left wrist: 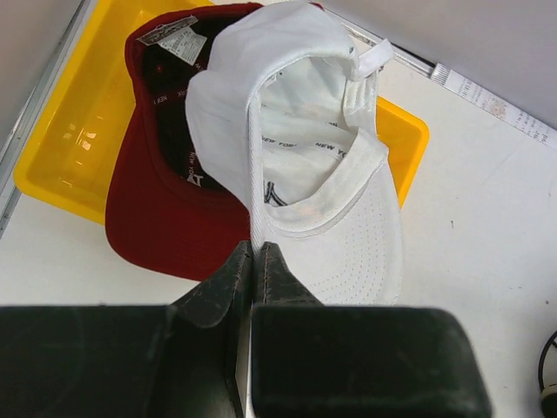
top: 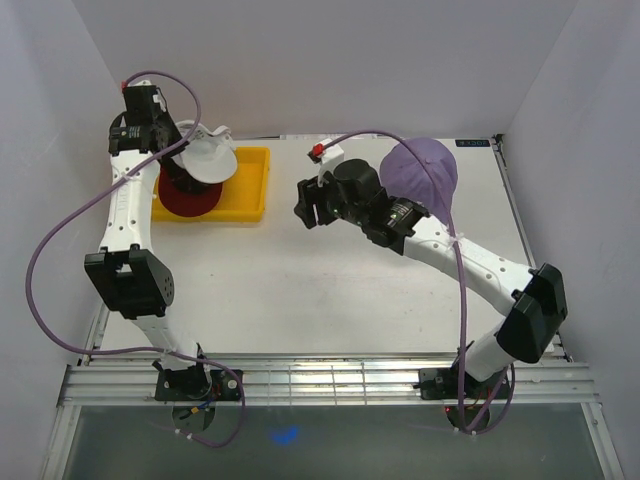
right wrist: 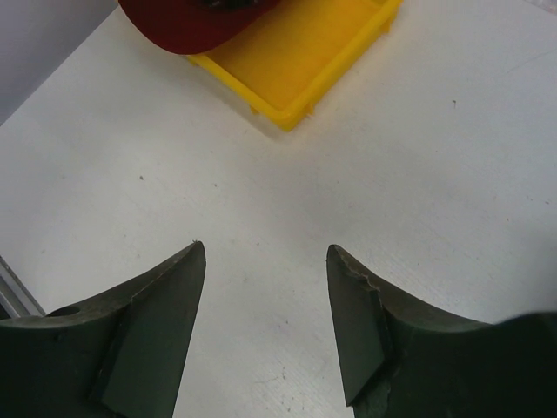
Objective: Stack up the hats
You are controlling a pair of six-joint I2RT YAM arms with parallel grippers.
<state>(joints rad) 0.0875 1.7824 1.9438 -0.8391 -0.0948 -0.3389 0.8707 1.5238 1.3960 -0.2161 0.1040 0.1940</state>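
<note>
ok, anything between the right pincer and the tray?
Nothing: bare table between right pincer and tray, clearest in the right wrist view.

The white hat (left wrist: 331, 218) is soft cloth, matt, with rows of tiny holes in its brim and printed tape sewn inside. In the left wrist view, the dark red hat (left wrist: 148, 226) at nine o'clock from it is cloth too, dull and smooth. The yellow tray (left wrist: 61, 148) is hard plastic, smooth and a bit glossy. The lavender hat (top: 425, 170) looks like soft matt cloth. The counter (right wrist: 435, 174) is white, smooth and matt, with small dark specks. The right tool (right wrist: 265, 261) has dark matt fingers (right wrist: 357, 322), one chipped rough along its edge
</note>
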